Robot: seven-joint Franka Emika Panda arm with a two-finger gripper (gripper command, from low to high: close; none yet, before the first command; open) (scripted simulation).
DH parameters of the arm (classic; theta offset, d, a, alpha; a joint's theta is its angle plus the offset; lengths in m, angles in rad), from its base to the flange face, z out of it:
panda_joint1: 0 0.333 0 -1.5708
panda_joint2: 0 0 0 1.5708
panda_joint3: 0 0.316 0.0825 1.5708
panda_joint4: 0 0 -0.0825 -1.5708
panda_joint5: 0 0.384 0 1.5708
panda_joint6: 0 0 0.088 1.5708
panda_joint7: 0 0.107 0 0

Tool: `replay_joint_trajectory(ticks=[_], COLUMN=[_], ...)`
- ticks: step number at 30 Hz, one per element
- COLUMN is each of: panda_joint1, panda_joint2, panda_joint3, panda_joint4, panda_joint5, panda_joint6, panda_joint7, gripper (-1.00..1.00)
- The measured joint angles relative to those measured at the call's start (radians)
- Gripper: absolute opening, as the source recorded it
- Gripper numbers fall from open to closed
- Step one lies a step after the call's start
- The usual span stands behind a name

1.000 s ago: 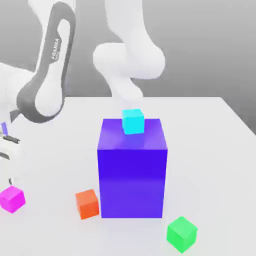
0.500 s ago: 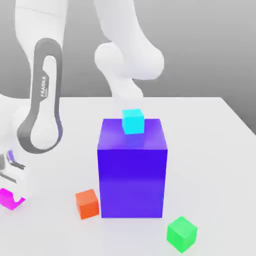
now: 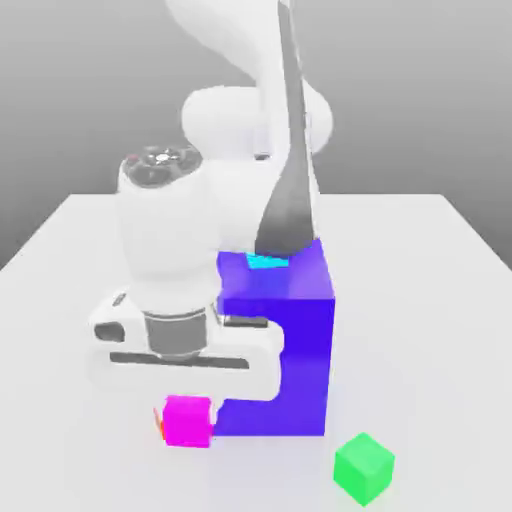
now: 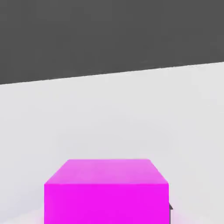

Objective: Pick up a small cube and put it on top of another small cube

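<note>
The gripper (image 3: 187, 398) is clamped on the pink cube (image 3: 187, 421), holding it low in front of the orange cube (image 3: 160, 421) beside the blue block (image 3: 300, 345); next, I judge, lift it over the orange one, lower squarely and release

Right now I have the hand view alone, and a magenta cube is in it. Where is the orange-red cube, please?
Observer: In the exterior view the orange-red cube is a thin sliver at the left edge of the magenta cube, mostly hidden behind it.
Operator: Is something close on the other side?
Observer: Yes, a big blue block stands just to the exterior view's right.
Operator: Any other cube on the table?
Observer: A green cube lies in front of the block, apart from it.
</note>
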Motion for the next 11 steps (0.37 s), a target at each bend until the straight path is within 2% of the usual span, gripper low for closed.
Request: replay_joint_trajectory(ticks=[4, 7, 8, 11], panda_joint1=[0.129, 0.178, 0.186, 0.186], panda_joint2=[0.020, 0.120, 0.143, 0.143], panda_joint3=[0.087, 0.083, 0.077, 0.077], panda_joint4=[0.010, 0.024, 0.025, 0.025], panda_joint5=[-0.052, -0.105, -0.116, -0.116], panda_joint6=[0.010, 0.093, 0.114, 0.114], panda_joint7=[0.110, 0.167, 0.176, 0.176], gripper=[-1.00, -1.00, 1.00, 1.00])
